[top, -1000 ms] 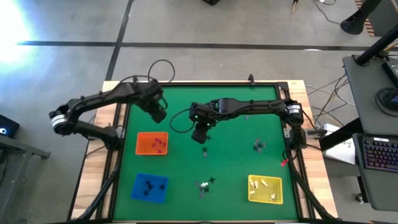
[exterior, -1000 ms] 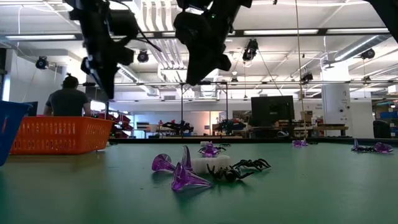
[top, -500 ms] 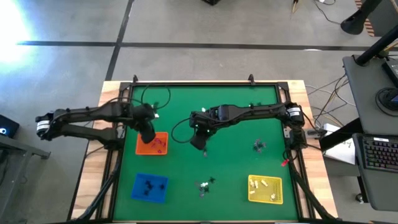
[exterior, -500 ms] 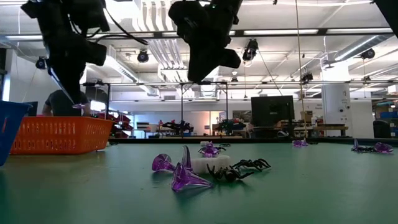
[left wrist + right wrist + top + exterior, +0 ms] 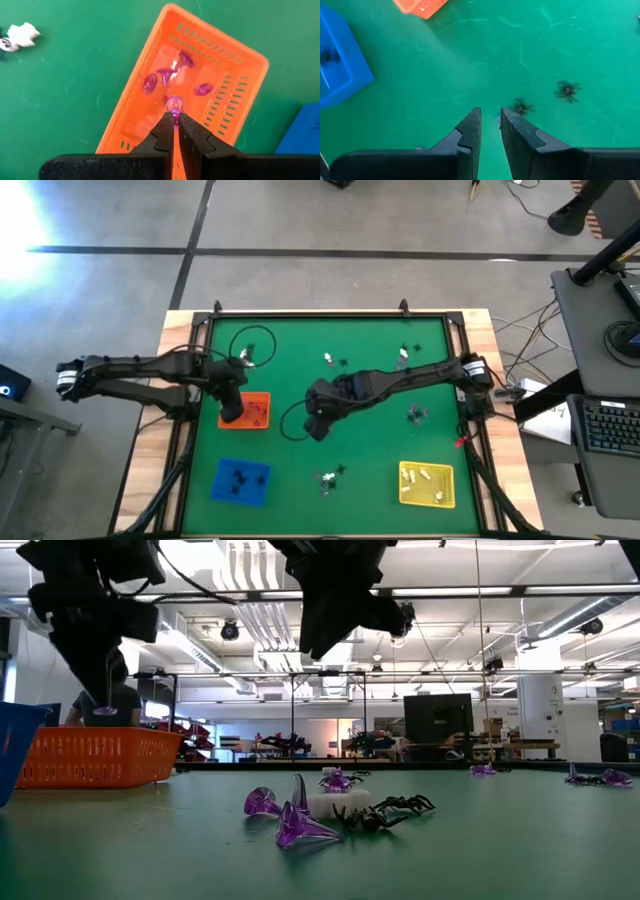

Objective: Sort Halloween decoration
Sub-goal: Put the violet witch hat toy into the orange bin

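My left gripper is shut on a small pinkish-purple trinket above the orange tray. Several purple trinkets lie on that tray's floor. The high view shows this gripper over the tray's left part. My right gripper hangs above the green table's middle, its fingers a narrow gap apart with nothing seen between them. Two black spiders lie on the table beyond it. Purple cones, a white piece and a black spider lie in a pile near the front edge. My left gripper pinches the purple trinket between its two fingertips, and a rounded end sticks out past them. The fingers come steeply from above. The trinket hangs clear above the orange tray's floor; in the low view it shows under the fingers.
A blue tray with black pieces stands near left, and a yellow tray with white pieces near right. Loose trinkets lie far middle, far right and right. A cable loop on my left arm hangs above the table's far left.
My left gripper has swung from the table's far left toward the near edge and sunk, bringing the purple trinket over the orange tray. My right gripper has moved toward the near edge and rolled about its own line, uncovering trinkets at the far middle.
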